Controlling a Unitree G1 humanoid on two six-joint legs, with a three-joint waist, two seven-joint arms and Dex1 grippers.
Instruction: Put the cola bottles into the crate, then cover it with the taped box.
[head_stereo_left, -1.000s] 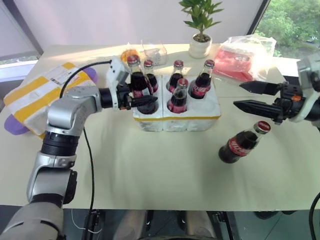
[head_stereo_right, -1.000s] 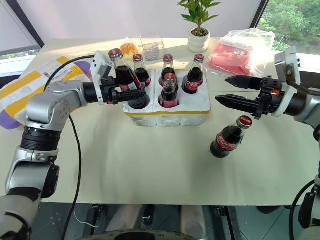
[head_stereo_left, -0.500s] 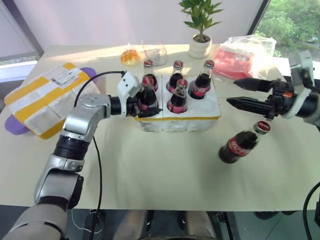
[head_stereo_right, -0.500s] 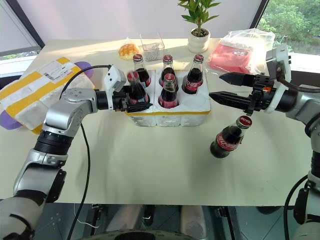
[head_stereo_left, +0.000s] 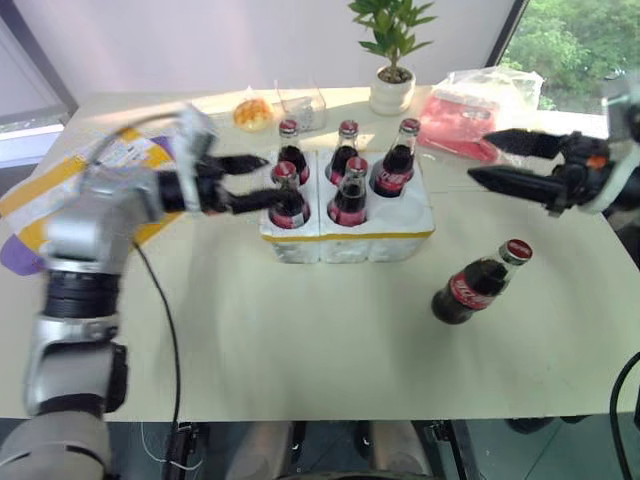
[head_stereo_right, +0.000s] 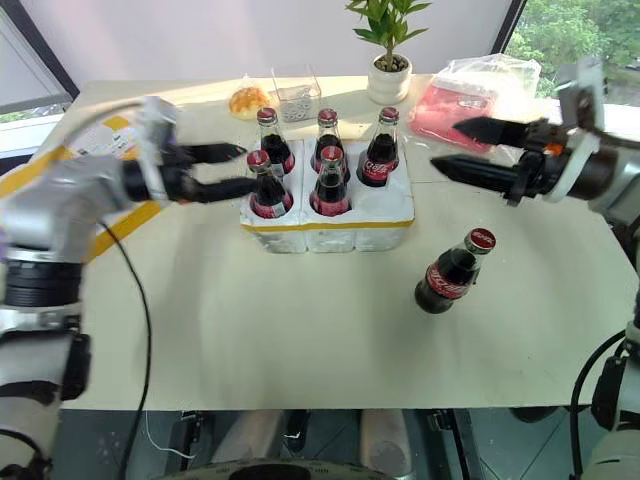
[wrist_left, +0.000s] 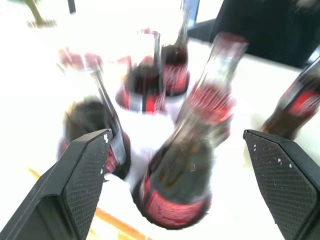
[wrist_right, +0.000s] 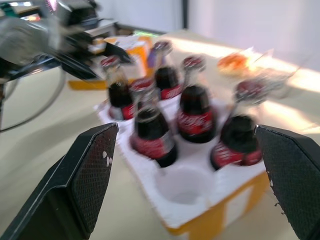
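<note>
Potted plant (head_stereo_left: 392, 60) behind crate (head_stereo_left: 345, 228)

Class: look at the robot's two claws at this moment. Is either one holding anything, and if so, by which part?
Nothing is held. The left claw is open beside the crate, off the bottles. The right claw is open in the air above the table.

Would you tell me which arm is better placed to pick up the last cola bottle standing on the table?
The right. The loose bottle stands just below the open right gripper, while the left gripper is across the crate.
</note>
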